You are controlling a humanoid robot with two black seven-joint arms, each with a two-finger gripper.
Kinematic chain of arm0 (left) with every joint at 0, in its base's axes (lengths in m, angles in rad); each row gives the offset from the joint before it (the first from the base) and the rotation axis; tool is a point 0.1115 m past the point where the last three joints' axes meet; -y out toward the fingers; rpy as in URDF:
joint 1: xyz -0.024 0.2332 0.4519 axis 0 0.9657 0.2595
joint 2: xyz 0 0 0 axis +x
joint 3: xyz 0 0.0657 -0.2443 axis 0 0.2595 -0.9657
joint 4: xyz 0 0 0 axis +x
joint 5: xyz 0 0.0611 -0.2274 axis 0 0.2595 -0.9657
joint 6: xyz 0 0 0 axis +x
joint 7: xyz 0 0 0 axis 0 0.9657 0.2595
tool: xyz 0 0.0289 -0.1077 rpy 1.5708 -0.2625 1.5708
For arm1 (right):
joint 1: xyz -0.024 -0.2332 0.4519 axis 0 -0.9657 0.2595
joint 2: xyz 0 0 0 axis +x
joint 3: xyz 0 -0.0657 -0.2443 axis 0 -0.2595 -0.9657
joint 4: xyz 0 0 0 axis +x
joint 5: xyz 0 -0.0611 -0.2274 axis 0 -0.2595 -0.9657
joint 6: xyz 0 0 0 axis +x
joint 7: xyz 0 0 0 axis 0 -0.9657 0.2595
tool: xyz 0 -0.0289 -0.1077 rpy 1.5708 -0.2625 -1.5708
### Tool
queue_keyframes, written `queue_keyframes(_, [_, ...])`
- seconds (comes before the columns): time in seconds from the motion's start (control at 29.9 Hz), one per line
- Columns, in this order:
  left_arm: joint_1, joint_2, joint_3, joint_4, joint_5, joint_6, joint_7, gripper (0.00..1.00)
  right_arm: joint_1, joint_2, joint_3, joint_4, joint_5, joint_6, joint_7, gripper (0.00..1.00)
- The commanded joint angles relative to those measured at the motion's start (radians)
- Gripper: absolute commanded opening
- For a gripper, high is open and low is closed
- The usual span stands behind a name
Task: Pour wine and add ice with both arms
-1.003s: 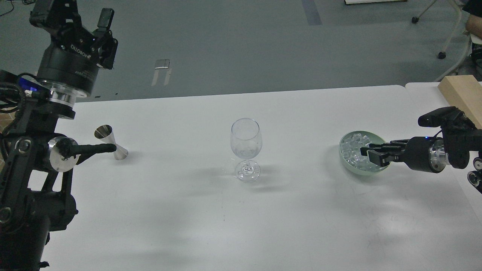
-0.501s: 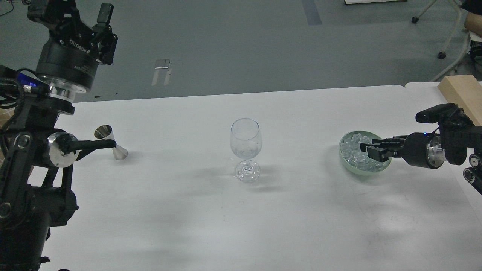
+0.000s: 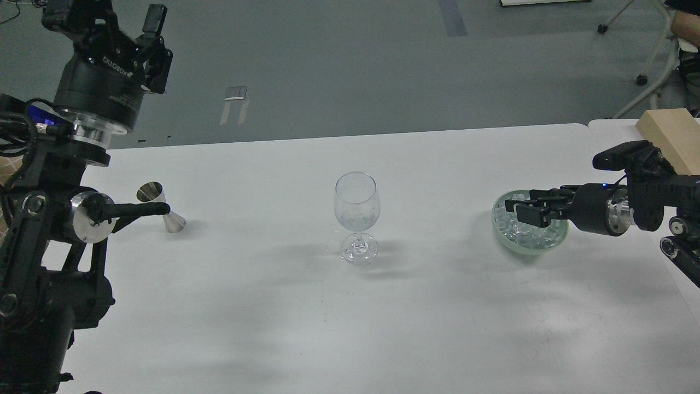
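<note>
An empty clear wine glass point(image 3: 356, 208) stands upright at the table's middle. A pale green bowl point(image 3: 499, 227) at the right holds the ice point(image 3: 519, 234), many small clear cubes. My right gripper point(image 3: 519, 211) reaches in from the right, slanting down, just above the bowl's left half. Its fingers are pinched close, a small gap apart, seemingly on one cube. My left gripper point(image 3: 109, 24) is raised high at the far left, pointing up, open and empty. A silver jigger point(image 3: 162, 208) stands below it on the table.
The white table point(image 3: 350, 317) has wide bare room in front of the glass. A wooden block point(image 3: 670, 137) lies on a second table at the far right. My left arm's handle-like part point(image 3: 136, 209) juts in front of the jigger.
My right gripper has risen out of the bowl's right side and moved left over the ice. My left arm has barely moved.
</note>
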Motion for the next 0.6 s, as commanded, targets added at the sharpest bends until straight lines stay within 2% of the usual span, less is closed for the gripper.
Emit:
queue_keyframes(0.0, [-0.003,0.0,0.004,0.008,0.0,0.0,0.005,0.83,0.033,0.01,0.109,0.048,0.0,0.0,0.002,0.99])
queue_keyframes(0.07, [-0.001,0.0,0.008,0.014,0.001,0.0,0.008,0.83,0.033,0.04,0.199,0.099,0.0,0.0,0.002,1.0])
queue_keyframes(0.17, [-0.001,0.0,0.009,0.021,0.0,0.0,0.014,0.84,0.016,0.059,0.296,0.169,0.279,0.0,0.001,1.0])
queue_keyframes(0.23, [-0.003,0.002,0.011,0.022,0.0,-0.002,0.017,0.89,0.001,0.059,0.323,0.22,0.442,0.0,0.001,1.0])
queue_keyframes(0.3, [-0.006,0.002,0.011,0.025,-0.002,-0.003,0.045,0.94,-0.005,0.073,0.336,0.232,0.56,0.0,0.001,1.0])
queue_keyframes(0.4, [-0.012,0.0,0.009,0.025,-0.006,-0.003,0.089,0.97,-0.013,0.073,0.335,0.228,0.62,0.0,-0.001,1.0])
queue_keyframes(0.47, [-0.013,0.0,0.011,0.027,-0.034,-0.003,0.141,0.98,-0.036,0.073,0.335,0.216,0.71,0.0,-0.01,1.0])
queue_keyframes(0.57, [-0.012,-0.005,0.017,0.051,-0.063,-0.067,0.152,0.98,-0.047,0.114,0.342,0.191,0.875,0.0,-0.016,1.0])
